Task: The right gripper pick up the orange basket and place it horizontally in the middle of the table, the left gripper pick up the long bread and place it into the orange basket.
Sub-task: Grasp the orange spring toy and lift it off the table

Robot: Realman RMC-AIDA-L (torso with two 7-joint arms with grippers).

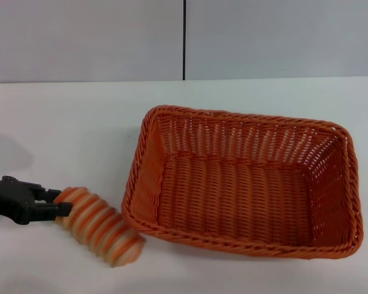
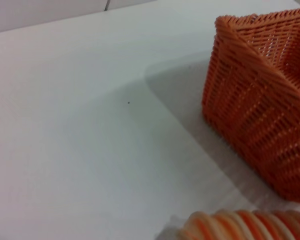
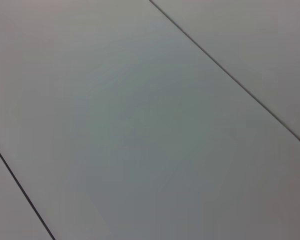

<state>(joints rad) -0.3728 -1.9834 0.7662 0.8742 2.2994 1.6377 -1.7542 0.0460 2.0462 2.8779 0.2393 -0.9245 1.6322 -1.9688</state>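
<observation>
The orange basket (image 1: pixel 245 184) lies with its long side across the middle of the white table (image 1: pixel 67 122), open side up and empty. The striped long bread (image 1: pixel 101 228) is just off the basket's front left corner. My left gripper (image 1: pixel 62 203) reaches in from the left edge, its black fingers closing around the loaf's left end. In the left wrist view the long bread (image 2: pixel 240 226) shows with the basket's (image 2: pixel 262 100) corner beyond it. My right gripper is out of view.
A grey panelled wall (image 1: pixel 184 37) stands behind the table. The right wrist view holds only grey panels with dark seams (image 3: pixel 230 75). White tabletop stretches left of and behind the basket.
</observation>
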